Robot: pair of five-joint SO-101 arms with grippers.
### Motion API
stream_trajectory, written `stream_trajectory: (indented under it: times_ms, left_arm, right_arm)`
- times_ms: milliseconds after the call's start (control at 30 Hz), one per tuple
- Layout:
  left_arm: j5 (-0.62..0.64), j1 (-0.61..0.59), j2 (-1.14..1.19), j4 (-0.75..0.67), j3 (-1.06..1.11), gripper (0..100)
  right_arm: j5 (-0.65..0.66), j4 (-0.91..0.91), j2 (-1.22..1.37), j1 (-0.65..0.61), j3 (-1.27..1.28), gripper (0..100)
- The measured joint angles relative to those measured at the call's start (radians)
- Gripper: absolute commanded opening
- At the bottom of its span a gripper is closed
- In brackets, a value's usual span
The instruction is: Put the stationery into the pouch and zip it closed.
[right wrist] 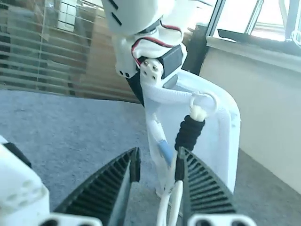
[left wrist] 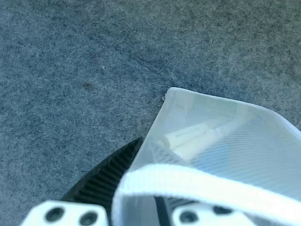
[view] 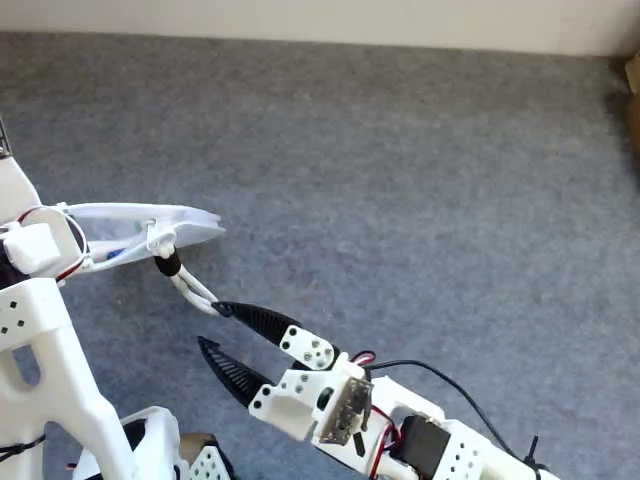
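The white mesh pouch (view: pixel 150 228) stood on edge at the left side of the worktop (view: pixel 420 150), which was covered in grey felt. Stationery (left wrist: pixel 193 139) showed through the mesh as pale, pen-like pieces; any print on them was too small for me to read. My left fingers (left wrist: pixel 106 172) were clamped on the pouch at its white band. A pull cord (view: pixel 197 292) with a black bead (right wrist: pixel 189 132) hung from the zip end toward my right arm. My right fingers (right wrist: pixel 110 183) were apart. The cord ran between them, lying along the inner face of one finger.
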Motion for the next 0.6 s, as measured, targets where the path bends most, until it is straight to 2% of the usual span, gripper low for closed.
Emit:
stream_trajectory:
  times_ms: [200, 433, 600]
  left_arm:
    - [0.000, 0.000, 0.000, 0.000, 0.000, 1]
    - [0.000, 0.000, 0.000, 0.000, 0.000, 1]
    - [0.000, 0.000, 0.000, 0.000, 0.000, 1]
  right_arm:
    - [-0.063, -0.003, 0.089, -0.003, -0.069, 12.0]
    - [-0.066, -0.003, 0.443, -0.003, -0.296, 12.0]
    - [-0.066, -0.121, 0.638, -0.003, -0.385, 12.0]
